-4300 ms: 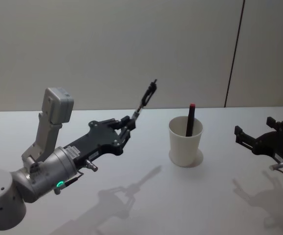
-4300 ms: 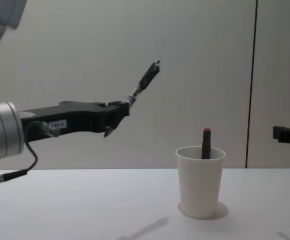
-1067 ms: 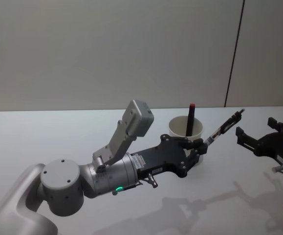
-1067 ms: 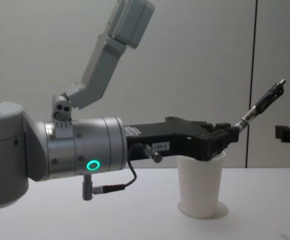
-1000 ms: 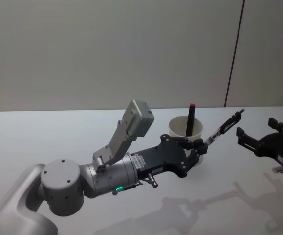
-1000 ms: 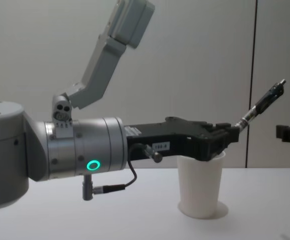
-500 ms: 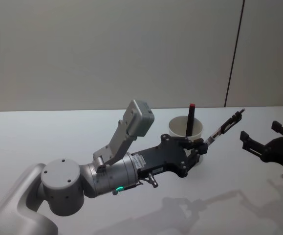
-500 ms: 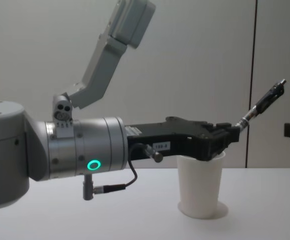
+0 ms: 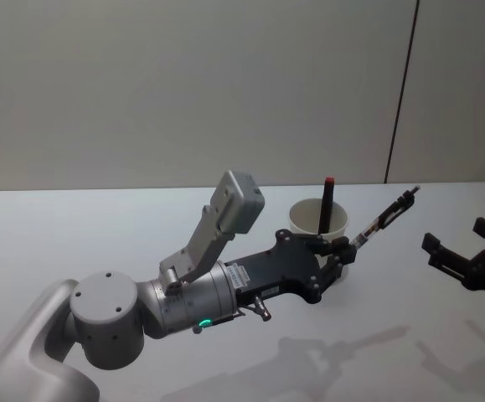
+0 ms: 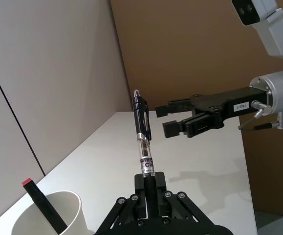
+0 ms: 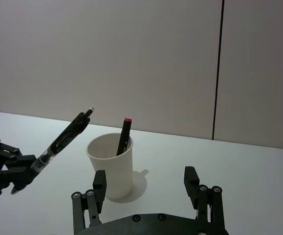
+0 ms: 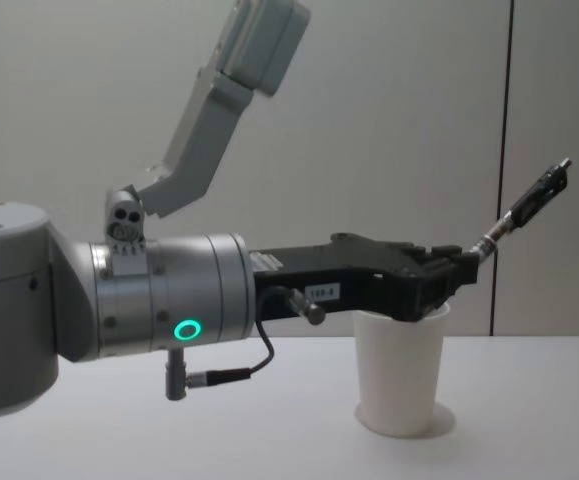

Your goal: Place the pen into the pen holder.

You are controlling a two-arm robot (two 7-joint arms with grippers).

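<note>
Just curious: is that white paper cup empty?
No, a red-tipped black pen stands inside the paper cup, leaning on its rim.

A flat white table (image 9: 100,226) is extending beneath a plain grey wall (image 9: 183,84), which a thin dark vertical seam (image 9: 401,92) is dividing. A slim black marker with a red cap (image 9: 325,208) is standing tilted, cap upward. A brown board panel (image 10: 190,44) is standing beyond the table edge.

We see a plain white tabletop (image 9: 91,234). One item stands directly on it: the pen holder (image 12: 401,375), a white paper cup, upright, near the far edge, right of centre.
</note>
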